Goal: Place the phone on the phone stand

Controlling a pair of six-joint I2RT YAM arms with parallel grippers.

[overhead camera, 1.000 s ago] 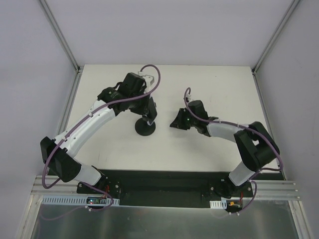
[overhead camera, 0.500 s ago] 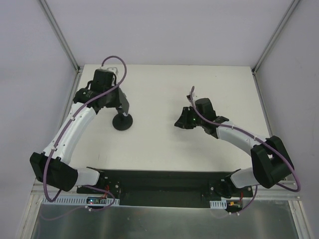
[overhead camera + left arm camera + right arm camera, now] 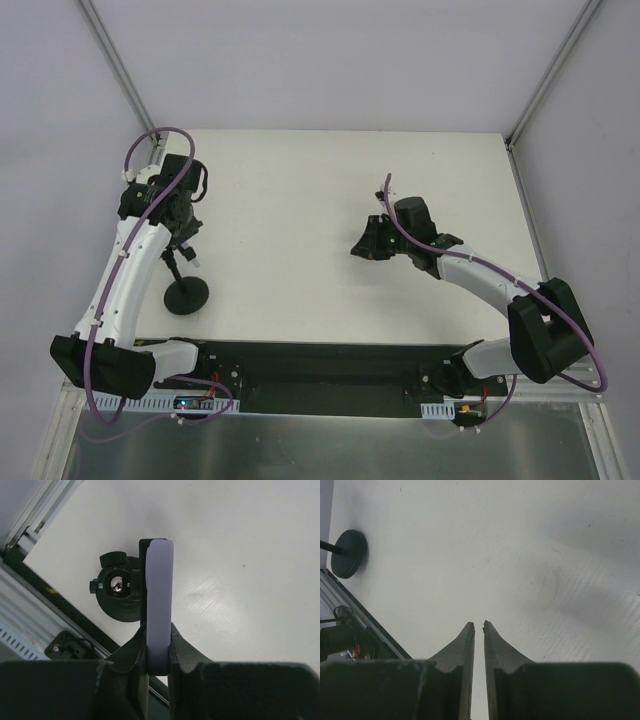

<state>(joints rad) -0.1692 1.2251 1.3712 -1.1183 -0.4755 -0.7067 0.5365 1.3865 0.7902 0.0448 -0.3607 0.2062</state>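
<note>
Left wrist view: found the phone (image 3: 160,595) edge-on, its pale rim running up the middle of the frame, pinched near its lower end by the fingers of the left gripper (image 3: 159,632). Found the phone stand (image 3: 120,605) just left of it, seen from above, with its bracket close against the phone's dark side; could not tell whether touching. Placed the stand, in the top external view, at the lower left of the surface (image 3: 330,190), near the front edge. Saw the right gripper (image 3: 478,626) right of centre, well apart, with fingers pressed almost together on nothing.

Judged the risks as follows. Could swivel or slip the phone in so short a grip if pressed against the bracket. Could shove the light stand sideways, tip it, or push it off the nearby edge. Could miss the bracket altogether, with the phone offset to one side.

Counted one phone, one phone stand, two grippers.
</note>
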